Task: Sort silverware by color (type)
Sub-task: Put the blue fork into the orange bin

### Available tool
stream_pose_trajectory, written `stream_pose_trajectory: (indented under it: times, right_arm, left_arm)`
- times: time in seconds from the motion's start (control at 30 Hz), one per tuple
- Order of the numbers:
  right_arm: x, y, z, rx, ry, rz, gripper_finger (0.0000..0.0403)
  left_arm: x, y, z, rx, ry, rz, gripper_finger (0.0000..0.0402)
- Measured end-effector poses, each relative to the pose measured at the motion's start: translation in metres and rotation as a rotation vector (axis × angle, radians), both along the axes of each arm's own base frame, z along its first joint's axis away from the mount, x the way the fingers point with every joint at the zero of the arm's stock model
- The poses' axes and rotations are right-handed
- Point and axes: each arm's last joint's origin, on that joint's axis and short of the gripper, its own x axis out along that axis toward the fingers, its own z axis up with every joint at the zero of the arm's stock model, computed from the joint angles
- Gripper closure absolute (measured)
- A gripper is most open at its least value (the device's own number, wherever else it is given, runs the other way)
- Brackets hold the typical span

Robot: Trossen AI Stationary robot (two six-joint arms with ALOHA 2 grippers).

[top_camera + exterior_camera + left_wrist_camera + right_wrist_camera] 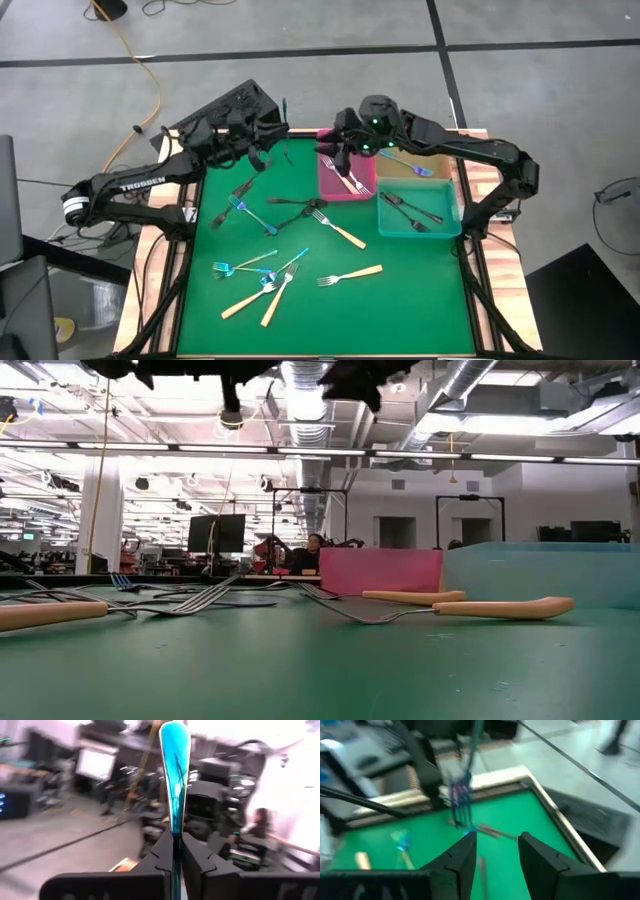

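My left gripper (266,142) hovers over the far left part of the green mat, shut on an iridescent blue fork (175,770). The right wrist view also shows this fork (462,790), in the air with its tines down. My right gripper (497,850) is open and holds nothing; it hovers over the pink tray (330,185). Several forks lie flat on the mat: tan-handled ones (352,273), blue ones (232,267) and black ones (290,202). My left gripper pinches the blue fork's handle (175,832) between its two fingers (200,860). The rounded handle end (175,750) sticks out past the fingertips. The fork is lifted clear of the mat, and its tines (461,802) hang downward.
Three trays stand at the mat's far right: the pink one with tan-handled forks, a yellowish one (440,170) with a blue fork, and a teal one (448,228) with black forks. The wooden table edge (480,280) frames the mat. People sit in the room beyond.
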Motion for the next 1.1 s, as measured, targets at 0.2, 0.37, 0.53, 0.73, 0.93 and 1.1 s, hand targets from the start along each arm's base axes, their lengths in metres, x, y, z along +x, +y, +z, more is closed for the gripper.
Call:
stream_pose_trajectory:
  times: [0.2,0.37,0.53,0.73,0.93,1.1]
  right_arm:
    - [0.005,0.006,0.012,-0.005,-0.129,0.090,0.0237]
    - [0.007,0.010,0.021,-0.036,-0.220,0.108,0.0237]
    - [0.012,0.013,0.019,-0.036,-0.232,0.125,0.0237]
    - [0.018,0.016,0.019,0.011,-0.270,0.202,0.0237]
    - [0.029,0.011,0.007,0.075,-0.262,0.189,0.0220]
    - [0.036,0.008,0.000,0.094,-0.266,0.196,0.0190]
  left_arm:
    - [0.006,0.001,0.001,0.060,-0.048,-0.063,0.0401]
    - [0.011,0.002,0.001,0.086,-0.090,-0.115,0.0401]
    - [0.011,0.003,0.002,0.089,-0.102,-0.114,0.0401]
    - [0.010,0.002,0.004,0.096,-0.124,-0.124,0.0401]
    - [0.011,0.001,0.004,0.093,-0.121,-0.147,0.0401]
    - [0.011,0.001,0.004,0.089,-0.122,-0.149,0.0401]
